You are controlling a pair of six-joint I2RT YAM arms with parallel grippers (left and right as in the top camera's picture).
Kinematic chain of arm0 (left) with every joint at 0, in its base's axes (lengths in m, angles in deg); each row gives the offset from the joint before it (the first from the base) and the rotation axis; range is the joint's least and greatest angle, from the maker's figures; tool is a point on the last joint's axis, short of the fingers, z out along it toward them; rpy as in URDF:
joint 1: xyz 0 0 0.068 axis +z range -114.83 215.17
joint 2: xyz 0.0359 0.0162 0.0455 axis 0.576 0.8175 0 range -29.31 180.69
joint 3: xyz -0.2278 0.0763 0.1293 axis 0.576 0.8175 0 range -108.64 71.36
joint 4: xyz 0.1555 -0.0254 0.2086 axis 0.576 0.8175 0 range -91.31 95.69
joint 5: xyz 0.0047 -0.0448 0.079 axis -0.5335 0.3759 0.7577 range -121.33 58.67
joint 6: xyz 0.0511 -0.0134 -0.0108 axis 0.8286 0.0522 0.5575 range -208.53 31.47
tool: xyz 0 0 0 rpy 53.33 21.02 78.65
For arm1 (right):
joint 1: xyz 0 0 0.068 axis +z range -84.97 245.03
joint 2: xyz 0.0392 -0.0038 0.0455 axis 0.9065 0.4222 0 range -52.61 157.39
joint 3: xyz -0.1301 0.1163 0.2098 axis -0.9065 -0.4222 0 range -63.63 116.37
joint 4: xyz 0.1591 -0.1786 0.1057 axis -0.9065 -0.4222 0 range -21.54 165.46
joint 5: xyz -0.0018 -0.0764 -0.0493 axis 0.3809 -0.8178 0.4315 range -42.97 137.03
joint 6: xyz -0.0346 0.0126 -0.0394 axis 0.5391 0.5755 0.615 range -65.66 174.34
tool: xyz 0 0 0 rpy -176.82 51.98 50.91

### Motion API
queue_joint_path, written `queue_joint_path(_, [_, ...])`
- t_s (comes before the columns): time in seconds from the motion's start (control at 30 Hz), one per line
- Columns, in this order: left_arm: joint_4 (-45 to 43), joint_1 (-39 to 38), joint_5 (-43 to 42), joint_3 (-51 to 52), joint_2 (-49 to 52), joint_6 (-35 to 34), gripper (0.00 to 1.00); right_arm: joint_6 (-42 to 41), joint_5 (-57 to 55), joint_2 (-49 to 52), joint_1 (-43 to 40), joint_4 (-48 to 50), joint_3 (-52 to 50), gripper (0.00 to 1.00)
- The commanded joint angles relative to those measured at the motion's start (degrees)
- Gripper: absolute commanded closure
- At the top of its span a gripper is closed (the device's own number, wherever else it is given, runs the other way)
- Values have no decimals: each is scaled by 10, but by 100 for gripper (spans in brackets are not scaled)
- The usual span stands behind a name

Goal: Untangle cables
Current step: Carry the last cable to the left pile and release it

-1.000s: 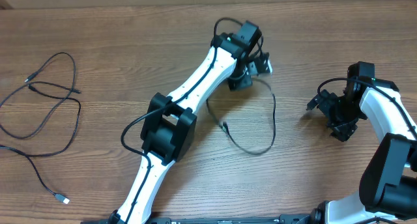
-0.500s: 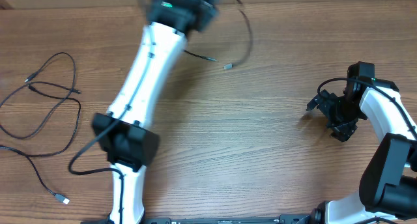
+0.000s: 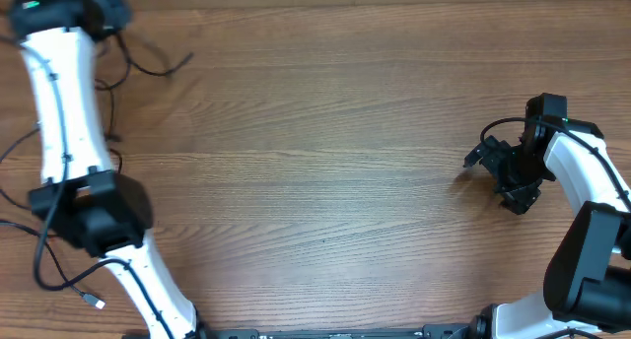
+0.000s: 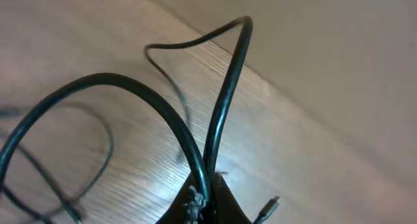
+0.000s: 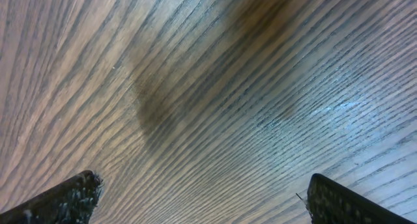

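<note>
The left claw (image 4: pixel 205 210) is pressed together on a thin black cable (image 4: pixel 225 100), pinching it where two strands meet at the tips and arc up into wide loops. The grip looks slight, so a quick swing could let the cable slip out. Its loose end dangles at the far left of the table (image 3: pixel 325 132), near the other cables (image 4: pixel 107 142); releasing it here would likely drop the loops across them and knot things again. The left arm (image 3: pixel 64 112) lies over that heap and could drag it. The right claw (image 5: pixel 205 185) is spread, holding nothing, well apart at the right.
</note>
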Motion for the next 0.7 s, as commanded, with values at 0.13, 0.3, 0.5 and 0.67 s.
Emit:
queue_joint_path(0.13, [0,125,-83,-8,-14,-227,96,-6,-5,2,-1,3,0,0])
queue_joint_path(0.3, [1,166,-54,-8,-14,-270,96,-6,-6,2,-1,-2,0,0])
queue_joint_path(0.5, [1,197,3,-8,-14,-341,94,-6,-5,2,-1,-10,0,0])
queue_joint_path(0.67, [-1,205,37,-8,-14,-368,44,-6,-5,2,-1,-13,0,0])
